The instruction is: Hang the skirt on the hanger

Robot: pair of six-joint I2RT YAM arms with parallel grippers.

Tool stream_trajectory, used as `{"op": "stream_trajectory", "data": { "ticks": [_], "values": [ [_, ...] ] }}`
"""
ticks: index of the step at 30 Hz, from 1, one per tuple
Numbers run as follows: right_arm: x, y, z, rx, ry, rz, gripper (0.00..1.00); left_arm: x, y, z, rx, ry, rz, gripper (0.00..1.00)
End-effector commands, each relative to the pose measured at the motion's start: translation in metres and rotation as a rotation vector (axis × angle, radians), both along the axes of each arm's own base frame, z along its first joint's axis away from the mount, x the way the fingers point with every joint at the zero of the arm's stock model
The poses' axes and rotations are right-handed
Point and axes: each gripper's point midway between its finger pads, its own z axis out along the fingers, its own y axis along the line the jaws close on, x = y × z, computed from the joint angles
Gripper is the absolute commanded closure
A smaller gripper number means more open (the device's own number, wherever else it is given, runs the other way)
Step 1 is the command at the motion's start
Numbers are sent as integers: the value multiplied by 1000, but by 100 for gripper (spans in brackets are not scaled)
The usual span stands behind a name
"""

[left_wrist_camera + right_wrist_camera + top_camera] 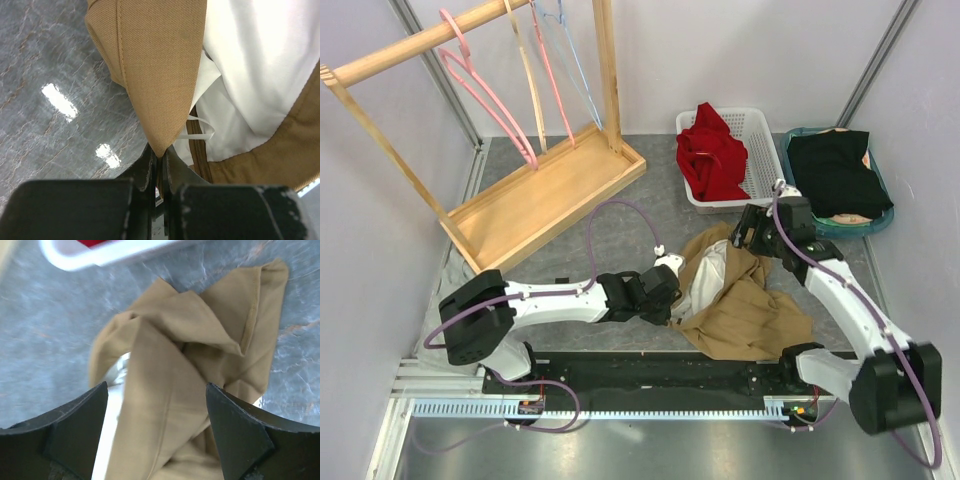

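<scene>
Skirt (750, 310) sits crumpled on the surface (620, 235), left gripper (159, 157) clamped tight on a tan edge at its tips, probably to lift it, while right gripper (156, 390) hangs spread wide just above the bunched fabric, holding nothing.

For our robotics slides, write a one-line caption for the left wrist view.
Left gripper shut on a folded edge of the tan skirt, white lining exposed, over grey table.

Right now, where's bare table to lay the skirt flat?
Bare table between rack base and white basket. Crowded on the right: skirt heaped before teal basket, right gripper open over it, left gripper pinching its edge.
</scene>
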Motion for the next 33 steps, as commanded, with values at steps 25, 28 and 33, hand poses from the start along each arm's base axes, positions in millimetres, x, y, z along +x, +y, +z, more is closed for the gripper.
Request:
{"op": "stream_trajectory", "data": {
  "ticks": [25, 28, 33],
  "values": [
    [28, 43, 149, 167, -318, 163, 100, 65, 97, 210, -301, -324, 324, 98],
    [16, 67, 203, 245, -413, 244, 100, 65, 131, 261, -305, -434, 362, 98],
    [-9, 102, 285, 319, -556, 348, 100, 61, 166, 320, -312, -556, 401, 98]
  ]
}}
